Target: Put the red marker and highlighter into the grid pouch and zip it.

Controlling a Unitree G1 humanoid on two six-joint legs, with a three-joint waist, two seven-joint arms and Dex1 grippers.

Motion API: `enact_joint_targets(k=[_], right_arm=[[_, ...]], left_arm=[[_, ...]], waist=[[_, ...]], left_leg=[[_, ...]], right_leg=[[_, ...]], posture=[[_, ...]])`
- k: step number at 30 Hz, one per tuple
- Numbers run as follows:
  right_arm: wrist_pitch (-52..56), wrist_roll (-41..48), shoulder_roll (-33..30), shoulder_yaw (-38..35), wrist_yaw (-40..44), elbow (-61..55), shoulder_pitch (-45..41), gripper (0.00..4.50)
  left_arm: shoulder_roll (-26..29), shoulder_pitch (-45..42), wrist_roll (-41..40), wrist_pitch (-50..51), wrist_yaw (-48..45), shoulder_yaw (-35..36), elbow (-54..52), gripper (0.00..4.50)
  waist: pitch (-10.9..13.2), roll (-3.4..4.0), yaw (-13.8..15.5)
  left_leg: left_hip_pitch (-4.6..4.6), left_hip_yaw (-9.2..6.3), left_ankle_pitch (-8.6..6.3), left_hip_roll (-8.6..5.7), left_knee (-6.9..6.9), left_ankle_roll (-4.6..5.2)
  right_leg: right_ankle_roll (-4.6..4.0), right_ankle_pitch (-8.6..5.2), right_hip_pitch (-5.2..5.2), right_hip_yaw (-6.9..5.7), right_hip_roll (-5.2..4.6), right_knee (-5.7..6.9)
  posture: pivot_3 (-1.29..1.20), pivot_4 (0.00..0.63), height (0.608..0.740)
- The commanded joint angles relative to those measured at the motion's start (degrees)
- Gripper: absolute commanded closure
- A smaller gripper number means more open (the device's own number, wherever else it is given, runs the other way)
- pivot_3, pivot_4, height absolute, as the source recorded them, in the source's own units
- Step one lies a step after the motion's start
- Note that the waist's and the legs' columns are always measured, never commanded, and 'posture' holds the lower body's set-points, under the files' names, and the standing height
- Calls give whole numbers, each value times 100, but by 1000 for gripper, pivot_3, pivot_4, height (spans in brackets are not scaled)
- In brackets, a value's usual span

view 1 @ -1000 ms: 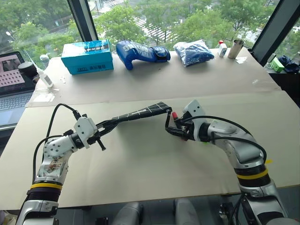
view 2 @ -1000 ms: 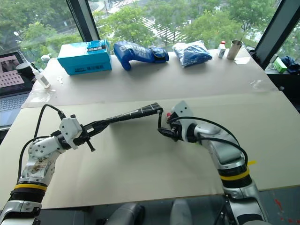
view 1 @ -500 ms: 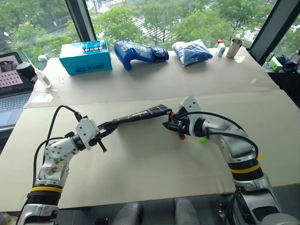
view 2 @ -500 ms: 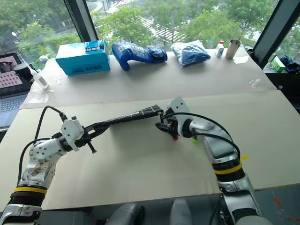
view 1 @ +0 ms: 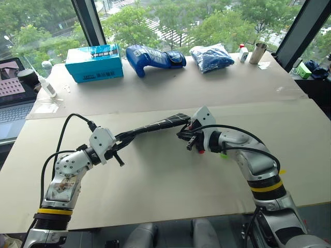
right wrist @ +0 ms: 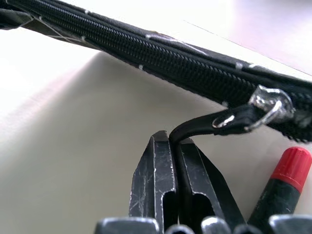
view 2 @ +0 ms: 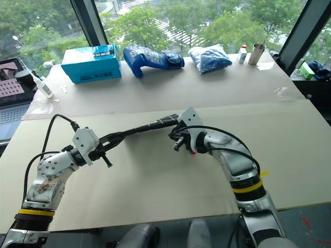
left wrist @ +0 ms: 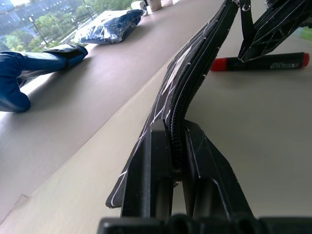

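The grid pouch (view 1: 155,125) hangs edge-up above the table, stretched between both arms, its zip (right wrist: 161,56) running along the side facing me. My left gripper (left wrist: 171,127) is shut on the pouch's near end. At the far end, my right gripper (right wrist: 168,137) is shut on the black strap (right wrist: 204,127) that hangs from the zip's metal ring (right wrist: 268,105). On the table just beneath the right gripper lies the red marker (left wrist: 258,62). A bit of the lime-green highlighter (view 1: 223,153) peeks out beside my right forearm.
Along the back of the table stand a teal box (view 1: 94,62), a blue boxing glove (view 1: 155,56), a blue bag (view 1: 213,57) and a metal cup (view 1: 259,52). A laptop (view 1: 13,82) and a small bottle (view 1: 49,85) sit at the far left.
My right gripper was open near the pouch's far end; it has shifted slightly left and shut on the strap. The left gripper has kept its hold on the pouch.
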Motion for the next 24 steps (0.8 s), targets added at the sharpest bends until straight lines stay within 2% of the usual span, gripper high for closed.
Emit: enact_joint_targets(k=[1,10,16,24], right_arm=[[-271,-294,46,187,-175,109,-323,4461],[-695,-961,-96,1038,68,109,-660,4461],[-909,-1328,-93,1308,155,176,-778,4461],[-805,-1344,-25,1553,532,-210,-779,4461]], left_arm=[[192,138,245,54,-30,-86,-438,4500],[189,264,307,489,15,-185,-944,4500],[111,236,291,666,60,-169,-1029,4500],[26,181,295,733,34,-186,-996,4500]], waist=[[0,0,6],[0,0,11],[0,0,2],[0,0,13]], left_leg=[[0,0,0,0,0,0],[-2,1,0,-1,-2,0],[-2,3,0,1,-2,0],[-3,3,0,1,-2,-1]], right_leg=[[0,0,0,0,0,1],[0,0,-5,1,0,1],[0,0,-9,0,0,3],[-1,1,-9,1,0,3]], posture=[[0,150,740],[0,150,740],[0,150,740],[0,150,740]])
